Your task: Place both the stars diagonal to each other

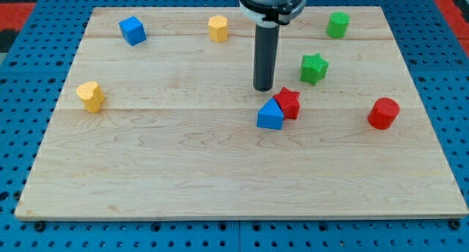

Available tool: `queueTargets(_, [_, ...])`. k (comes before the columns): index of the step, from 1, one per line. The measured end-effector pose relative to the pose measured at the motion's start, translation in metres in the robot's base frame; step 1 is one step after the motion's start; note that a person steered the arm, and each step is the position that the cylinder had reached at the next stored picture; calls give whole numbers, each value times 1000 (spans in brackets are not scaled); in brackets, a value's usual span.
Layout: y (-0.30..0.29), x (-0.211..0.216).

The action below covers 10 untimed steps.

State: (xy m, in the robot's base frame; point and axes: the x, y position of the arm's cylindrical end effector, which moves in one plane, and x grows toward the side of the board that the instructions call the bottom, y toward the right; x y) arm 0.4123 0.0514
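Observation:
A red star [289,102] lies right of the board's middle, touching a blue triangle-like block [270,116] at its lower left. A green star [314,68] lies up and to the right of the red star, apart from it. My tip [264,88] rests on the board just above and left of the red star, close above the blue block, and left of the green star.
A blue cube [133,30] sits at the top left, a yellow block [218,28] at the top middle, a green cylinder [338,24] at the top right. A yellow heart-like block [90,96] is at the left, a red cylinder [383,113] at the right.

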Motion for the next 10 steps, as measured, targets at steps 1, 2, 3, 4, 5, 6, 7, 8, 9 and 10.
queueTargets(1, [54,50])
queueTargets(2, [74,93])
queueTargets(3, [97,102])
queueTargets(4, [108,116])
queueTargets(5, [112,136])
queueTargets(6, [149,131])
queueTargets(7, [170,131])
queueTargets(8, [184,131])
queueTargets(9, [197,131])
queueTargets(10, [250,123])
